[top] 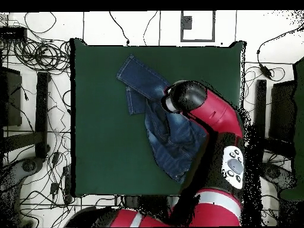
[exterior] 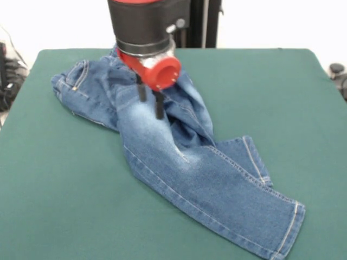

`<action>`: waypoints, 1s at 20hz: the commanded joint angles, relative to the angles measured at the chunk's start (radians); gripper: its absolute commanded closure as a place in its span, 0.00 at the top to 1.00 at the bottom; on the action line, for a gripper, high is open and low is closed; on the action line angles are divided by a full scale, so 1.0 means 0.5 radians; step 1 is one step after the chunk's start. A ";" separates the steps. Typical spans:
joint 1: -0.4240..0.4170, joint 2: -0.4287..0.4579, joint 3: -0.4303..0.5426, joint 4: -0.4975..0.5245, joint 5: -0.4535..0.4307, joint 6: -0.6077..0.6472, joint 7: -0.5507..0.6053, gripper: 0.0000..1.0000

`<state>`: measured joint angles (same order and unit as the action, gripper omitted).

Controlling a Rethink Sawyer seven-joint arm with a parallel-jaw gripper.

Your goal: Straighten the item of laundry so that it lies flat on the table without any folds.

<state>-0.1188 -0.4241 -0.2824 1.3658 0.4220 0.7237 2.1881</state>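
Observation:
The blue denim jeans (exterior: 184, 162) lie crumpled on the green table (exterior: 271, 97). The waist is bunched at the far left and one leg runs to the near right, with folds in the middle. My gripper (exterior: 150, 102) is open, its two black fingers (exterior: 159, 105) apart and pointing down just over the faded patch at the jeans' middle. I cannot tell if they touch the cloth. In the overhead view the jeans (top: 142, 77) lie roughly at the table's (top: 101, 119) centre. The arm's (top: 208, 113) head covers their middle and hides the fingers.
The red and black arm reaches in over the table's robot side. Cables and dark equipment (top: 35, 101) lie on the floor around the table. A black object (exterior: 337, 73) sits just off the table's right edge in the front view.

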 commanded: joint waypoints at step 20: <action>0.314 0.576 0.028 -0.367 0.426 -0.229 1.220 1.00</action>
<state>-0.0040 -0.2185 -0.2934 1.2440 0.5850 0.6319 2.4934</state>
